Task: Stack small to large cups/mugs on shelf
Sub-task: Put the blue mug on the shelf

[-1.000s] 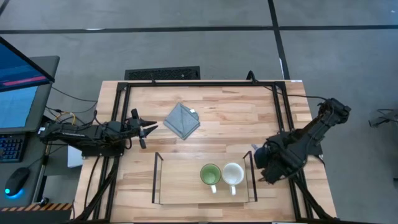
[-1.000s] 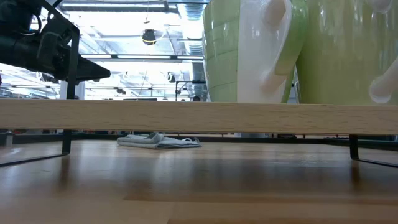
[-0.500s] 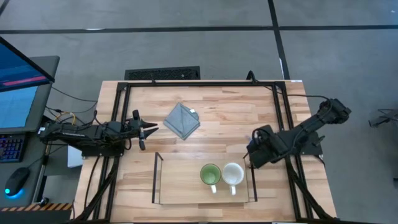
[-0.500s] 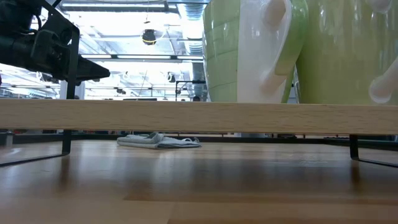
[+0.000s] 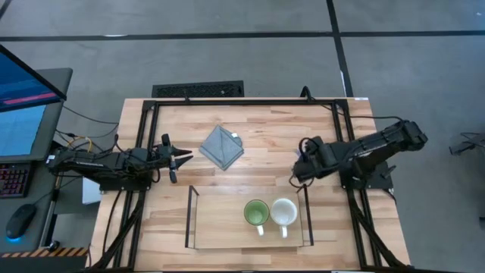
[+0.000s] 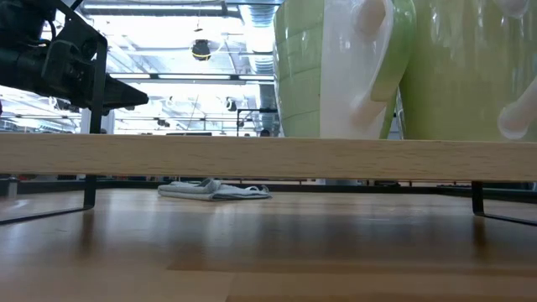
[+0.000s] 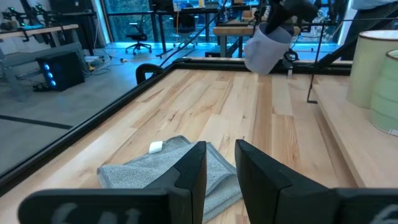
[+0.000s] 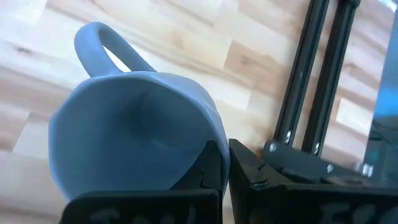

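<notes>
The right gripper (image 8: 225,163) is clamped on the rim of the blue-grey mug (image 8: 134,127), with its two dark fingers pressed together over the mug wall. The mug is held off the table (image 5: 265,125), its mouth turned toward the wrist camera and its handle on the side away from the fingers. In the high view the right gripper (image 5: 301,168) sits above the right part of the table, just behind the right end of the shelf (image 5: 220,224). The right arm reaches in from the table's right edge, stretched nearly level and pointing toward the table's middle. In the left wrist view the blue-grey mug (image 7: 268,46) shows far off, hanging tilted above the tabletop under the dark gripper.

The left gripper (image 5: 184,157) rests at the left side of the table, its arm lying low and level, pointing toward the grey cloth (image 5: 222,147). Its fingers (image 7: 189,171) stand slightly apart and hold nothing. The cloth lies flat just ahead of them, near but not touching.

The green mug (image 5: 256,213) and the cream-white mug (image 5: 284,212) stand upright side by side on the right half of the shelf, close together, handles toward the table's front edge. The left half of the shelf board is bare wood.
</notes>
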Robot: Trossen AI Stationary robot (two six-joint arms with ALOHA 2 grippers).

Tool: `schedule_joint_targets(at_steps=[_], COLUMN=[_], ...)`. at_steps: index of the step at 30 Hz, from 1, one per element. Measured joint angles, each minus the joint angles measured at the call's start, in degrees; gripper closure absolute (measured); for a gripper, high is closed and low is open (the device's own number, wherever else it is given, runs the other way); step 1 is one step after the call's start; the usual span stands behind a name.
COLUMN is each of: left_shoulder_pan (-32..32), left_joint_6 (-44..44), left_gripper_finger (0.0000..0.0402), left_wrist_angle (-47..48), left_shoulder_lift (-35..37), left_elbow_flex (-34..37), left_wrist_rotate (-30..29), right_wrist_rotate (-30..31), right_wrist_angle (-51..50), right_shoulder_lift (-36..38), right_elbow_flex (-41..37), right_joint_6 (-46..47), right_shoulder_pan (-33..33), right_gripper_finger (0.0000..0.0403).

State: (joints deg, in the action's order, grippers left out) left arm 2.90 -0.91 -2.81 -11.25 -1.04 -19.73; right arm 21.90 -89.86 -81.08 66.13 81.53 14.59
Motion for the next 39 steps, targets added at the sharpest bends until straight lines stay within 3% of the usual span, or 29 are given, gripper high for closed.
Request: schedule_joint_targets(at_steps=[7,17,27,39], left_shoulder_pan=[0.01,0.01,0.00,0.00], left_joint_6=[0.00,0.00,-0.82,-1.11], left_gripper_finger=[0.0326,0.0326,0.0326,0.0326], left_wrist_angle=[0.00,0.00,0.29,0.37], left_shoulder_lift=[0.00,0.00,0.02,0.00], left_elbow_flex=[0.00,0.00,0.00,0.00], left_wrist_rotate=[-0.01,-0.01,2.72,3.58], right_wrist_rotate=[4.02,4.98,-2.12,-11.86], right_wrist_angle=[2.82,18.85,37.93,51.04], right_shoulder_lift=[0.00,0.00,0.00,-0.94], right_elbow_flex=[1.11,5.40,6.51,6.56], right_joint_6=[-8.93,-29.55,-48.62,-65.16], right_shoulder_pan=[-6.20,-14.55,-20.97,-26.52], right_gripper_finger=[0.0384,0.0384,0.0384,0.0384])
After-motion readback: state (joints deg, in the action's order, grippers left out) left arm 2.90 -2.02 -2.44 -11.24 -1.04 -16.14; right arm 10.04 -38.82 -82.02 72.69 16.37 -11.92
